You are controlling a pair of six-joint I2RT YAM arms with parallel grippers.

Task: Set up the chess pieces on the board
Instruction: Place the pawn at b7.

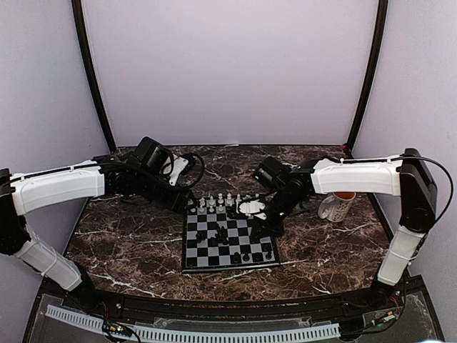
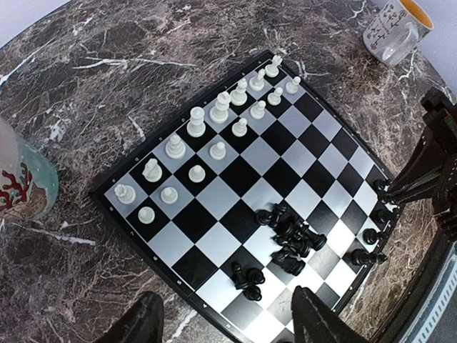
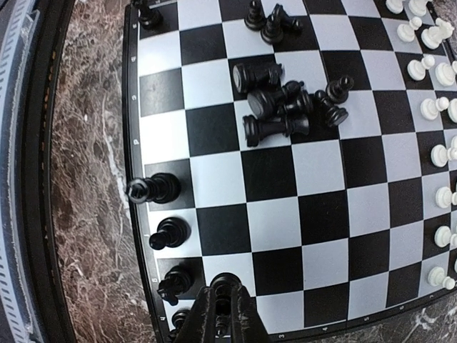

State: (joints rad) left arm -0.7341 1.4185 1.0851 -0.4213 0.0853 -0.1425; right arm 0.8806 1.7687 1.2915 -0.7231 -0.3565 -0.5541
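Note:
The board (image 1: pixel 228 269) lies mid-table between both arms. White chess pieces (image 2: pixel 196 121) stand in two rows along its far edge (image 1: pixel 220 202). Black pieces lie toppled in a heap (image 2: pixel 296 239) near the middle (image 3: pixel 275 107), with a smaller cluster (image 2: pixel 248 277) beside it. A few black pieces (image 3: pixel 153 189) stand on the near edge squares. My right gripper (image 3: pixel 223 289) is shut on a small black pawn (image 3: pixel 227 280) standing on a light square just inside that row. My left gripper (image 2: pixel 228 321) hangs open above the board's left rim, nothing between its fingers (image 2: pixel 143 321).
A white mug (image 1: pixel 337 205) with an orange inside stands right of the board (image 2: pixel 395 28). A teal cup with a red coral print (image 2: pixel 21 179) stands off the board's far-left corner. Dark marble table (image 1: pixel 128 243) surrounds the board; tent walls enclose it.

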